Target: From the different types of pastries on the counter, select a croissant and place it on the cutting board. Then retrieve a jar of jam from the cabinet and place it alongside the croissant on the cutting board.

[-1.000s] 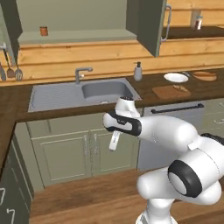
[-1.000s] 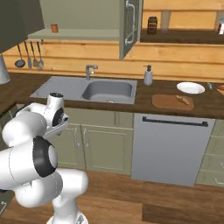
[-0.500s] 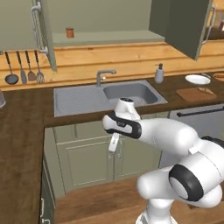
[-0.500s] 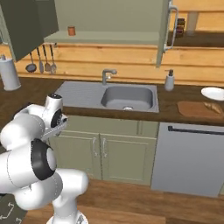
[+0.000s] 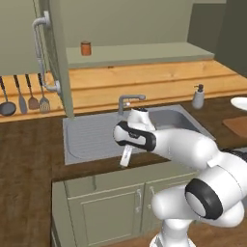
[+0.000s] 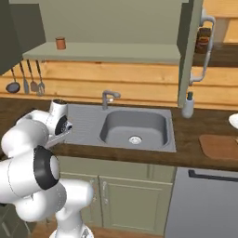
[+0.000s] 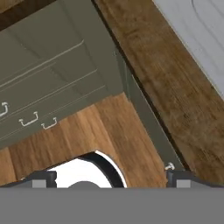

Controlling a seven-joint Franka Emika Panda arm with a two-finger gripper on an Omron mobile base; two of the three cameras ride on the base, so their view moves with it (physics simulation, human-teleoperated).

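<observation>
Jaws stand wide and empty on our gripper (image 5: 125, 157), which we keep tucked low at the counter's front edge beside the sink (image 6: 135, 128), pointing down at the floor; we judge that folded pose suits a base on the move and not a reach. From the hand view we see wooden counter (image 7: 175, 87), cabinet fronts (image 7: 52, 74) and floor planks below, nothing to grasp. We can make out a croissant on the cutting board (image 6: 221, 146), which lies off to the right of the sink, near the white plate (image 5: 240, 102). A small brown jar (image 5: 86, 48) sits on the open cabinet's shelf, perhaps the jam, though we cannot tell. The first step looks done, the second not started.
</observation>
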